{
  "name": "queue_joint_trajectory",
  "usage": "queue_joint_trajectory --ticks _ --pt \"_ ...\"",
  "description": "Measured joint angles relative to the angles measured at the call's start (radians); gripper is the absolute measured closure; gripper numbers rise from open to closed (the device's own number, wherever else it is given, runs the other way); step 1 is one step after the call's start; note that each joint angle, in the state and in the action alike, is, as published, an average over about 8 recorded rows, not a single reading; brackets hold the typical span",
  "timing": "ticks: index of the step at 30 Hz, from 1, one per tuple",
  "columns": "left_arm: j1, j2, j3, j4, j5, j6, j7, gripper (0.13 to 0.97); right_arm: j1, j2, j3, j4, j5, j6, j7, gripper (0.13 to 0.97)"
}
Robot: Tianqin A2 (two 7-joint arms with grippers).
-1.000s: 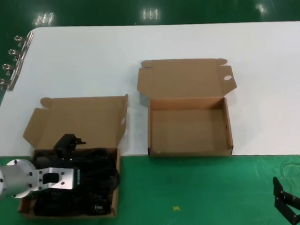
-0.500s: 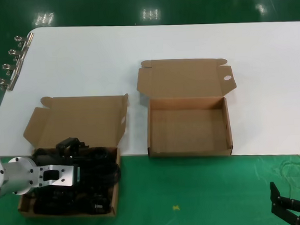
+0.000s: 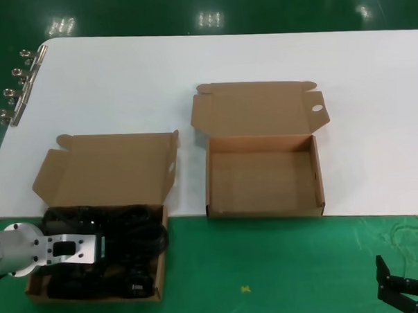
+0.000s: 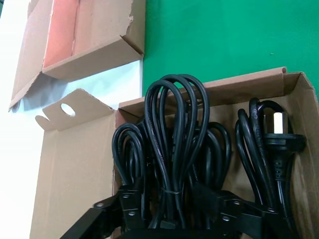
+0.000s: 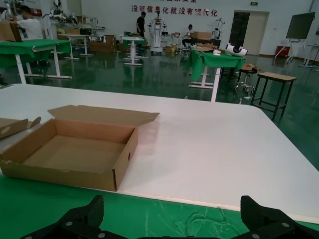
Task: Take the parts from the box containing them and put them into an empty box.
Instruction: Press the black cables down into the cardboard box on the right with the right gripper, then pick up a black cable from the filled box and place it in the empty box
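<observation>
In the head view the left gripper (image 3: pixel 133 248) is low inside the box containing them (image 3: pixel 162 266), which sits at the near left, on the green mat with its lid lying back on the white table (image 3: pixel 191 60). Its black fingers cannot be separated from the black cords there; only the silver wrist is clear. The left wrist view shows more: the two fingers (image 4: pixel 130 209) stand on both sides of one tied bundle of the parts (image 4: pixel 174 149), close to it, but the lower edge of the picture cuts the fingers, so I cannot tell if they press the cord or only stand beside it. Another cord with a two-pin plug (image 4: pixel 279 132) lies apart at the box wall. The empty box (image 3: pixel 264 178) stands to the right, on the white table at the border of the mat, its lid open with a small round hole (image 3: pixel 317 109) in one tab. The right gripper (image 3: pixel 406 292) is parked at the near right corner, partly cut off by the frame; in the right wrist view its fingers (image 5: pixel 82 214) are spread wide with nothing between. On the far wall in that view there is red Chinese writing (image 5: pixel 182 10), too small for me to read surely. Some metal clips (image 3: pixel 15 89) hang at the left edge of the table.
</observation>
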State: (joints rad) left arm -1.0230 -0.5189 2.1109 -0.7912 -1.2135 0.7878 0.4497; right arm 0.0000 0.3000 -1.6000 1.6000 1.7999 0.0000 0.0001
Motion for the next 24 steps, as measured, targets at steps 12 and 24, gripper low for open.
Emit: queue_joint_trajectory --ticks 12,24 --pt "0.014 -0.026 0.006 -0.054 0.015 0.013 -0.051 0.825 0.0 0.0 0.0 0.0 0.0 0.0 0.0 0.129" --pt "0.035 -0.066 -0.003 -0.149 0.026 0.031 -0.113 0.881 0.0 0.0 0.0 0.0 0.0 0.0 0.0 0.129"
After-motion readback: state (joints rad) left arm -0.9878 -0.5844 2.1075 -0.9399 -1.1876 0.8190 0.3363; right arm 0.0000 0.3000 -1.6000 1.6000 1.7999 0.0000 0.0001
